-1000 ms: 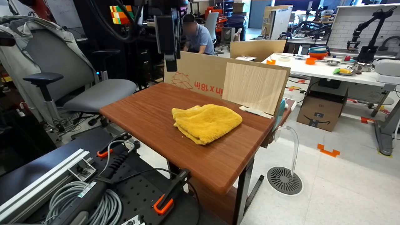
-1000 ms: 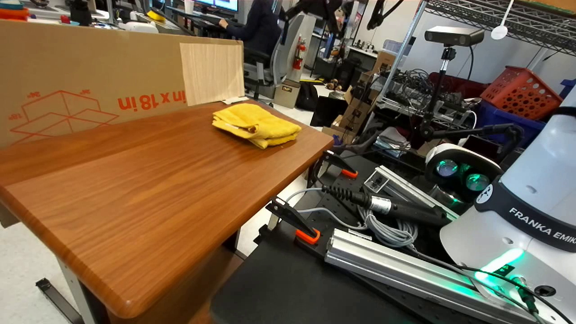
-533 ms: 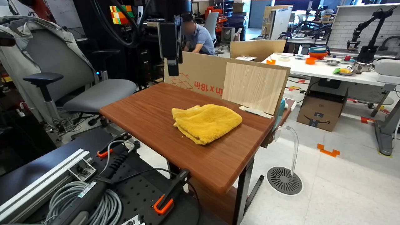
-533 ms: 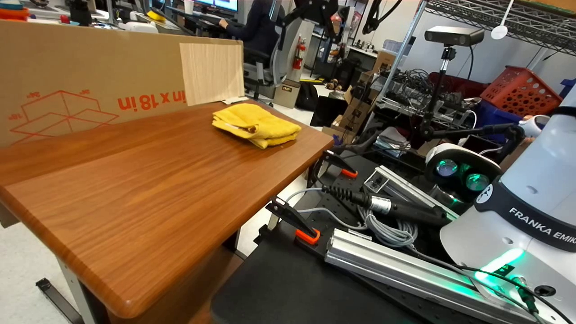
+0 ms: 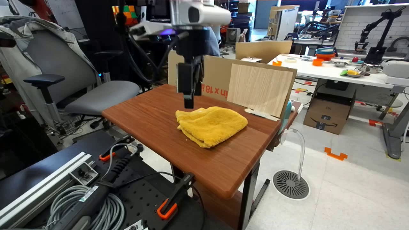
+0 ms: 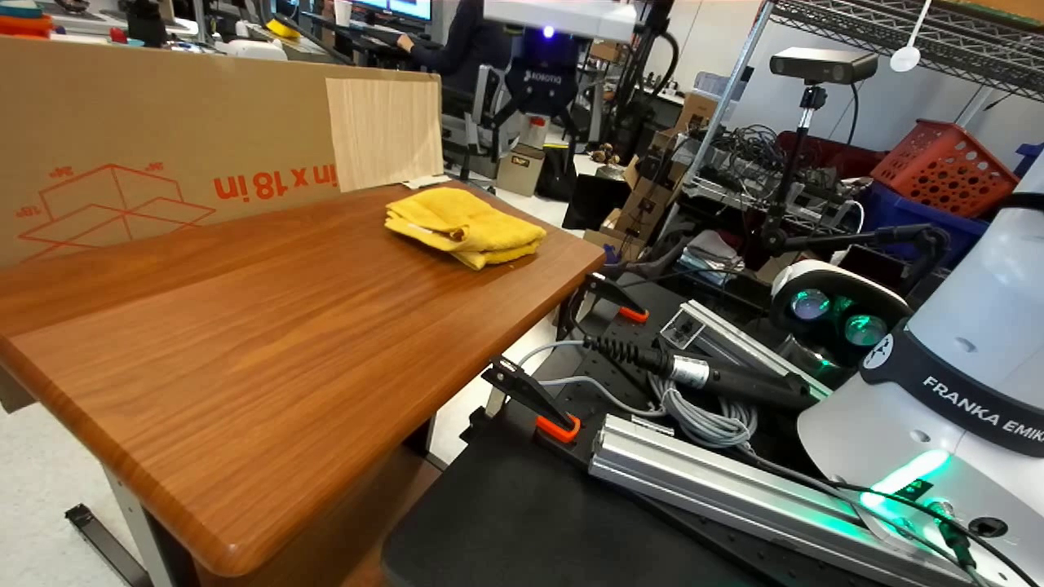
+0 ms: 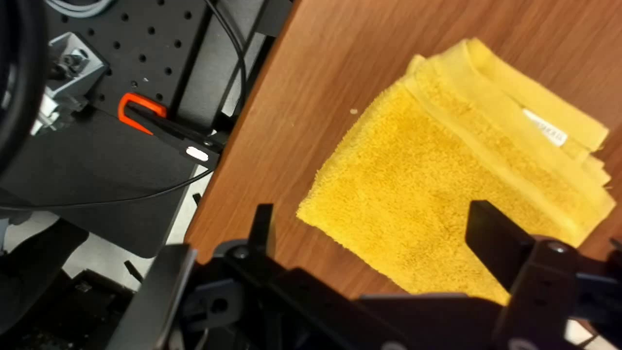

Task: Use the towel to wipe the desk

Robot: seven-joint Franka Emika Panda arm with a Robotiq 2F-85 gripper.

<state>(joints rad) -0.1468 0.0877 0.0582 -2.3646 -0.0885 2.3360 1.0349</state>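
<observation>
A folded yellow towel (image 5: 212, 126) lies flat on the brown wooden desk (image 5: 143, 108). In the wrist view the towel (image 7: 427, 170) fills the right half, with a white tag near its folded edge. It also shows in an exterior view near the desk's far end (image 6: 465, 224). My gripper (image 5: 193, 99) hangs pointing down above the desk, apart from the towel. In the wrist view the gripper (image 7: 371, 209) is open with nothing between its fingers; the right one overlaps the towel and the left one is over bare desk. The open gripper also shows in an exterior view (image 6: 532, 153).
A cardboard panel (image 6: 188, 139) with a light wood-grain board (image 5: 260, 88) stands along the desk's back edge. A black cart (image 6: 489, 497) with orange-tipped clamps (image 5: 179, 195), coiled cable and a metal rail sits on the robot's side. A grey chair (image 5: 102, 94) stands beside the desk.
My gripper has come down from the top of the exterior views toward the desk and closer to the towel. The towel has not moved.
</observation>
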